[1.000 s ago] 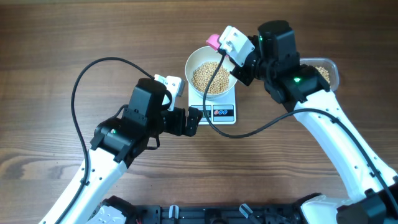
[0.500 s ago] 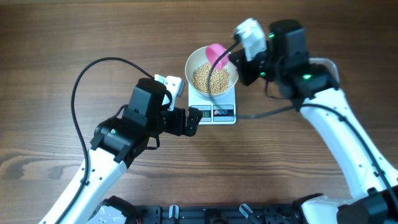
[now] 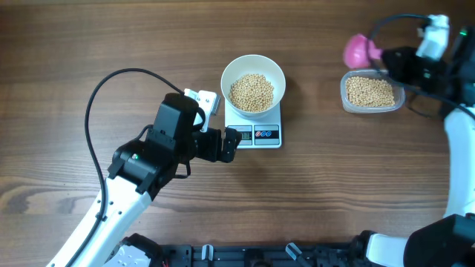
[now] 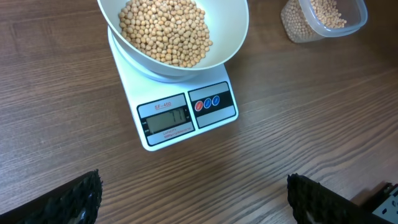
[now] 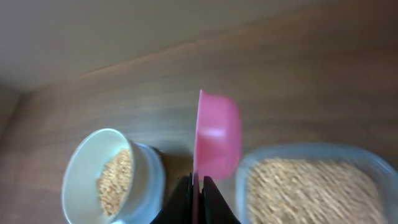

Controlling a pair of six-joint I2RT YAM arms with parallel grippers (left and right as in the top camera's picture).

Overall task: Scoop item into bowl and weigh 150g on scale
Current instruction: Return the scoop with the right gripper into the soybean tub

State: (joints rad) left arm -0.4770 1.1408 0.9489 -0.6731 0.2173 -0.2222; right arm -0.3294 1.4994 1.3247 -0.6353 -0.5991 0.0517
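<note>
The right gripper (image 5: 198,190), clamped tight on the pink scoop (image 3: 358,50) above the clear tub (image 3: 371,93) at far right, could spill soybeans (image 3: 252,92) on the way to the white bowl (image 3: 276,65) on the scale (image 3: 256,136), or overshoot the weight, while the left gripper (image 4: 193,202) gapes wide and empty.

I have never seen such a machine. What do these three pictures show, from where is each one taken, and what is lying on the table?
These are two robot arms at a wooden table, each ending in a two-finger pincer. One picture looks down from above; the other two come from small cameras on the wrists, so each sees what its own pincer faces. In the middle, a white bowl of small tan beans stands on a flat white scale. To the right, a clear plastic tub holds more beans. The left pincer is wide open and empty, pointing toward the scale. The right pincer is shut on a pink scoop, held up near the tub.
</note>
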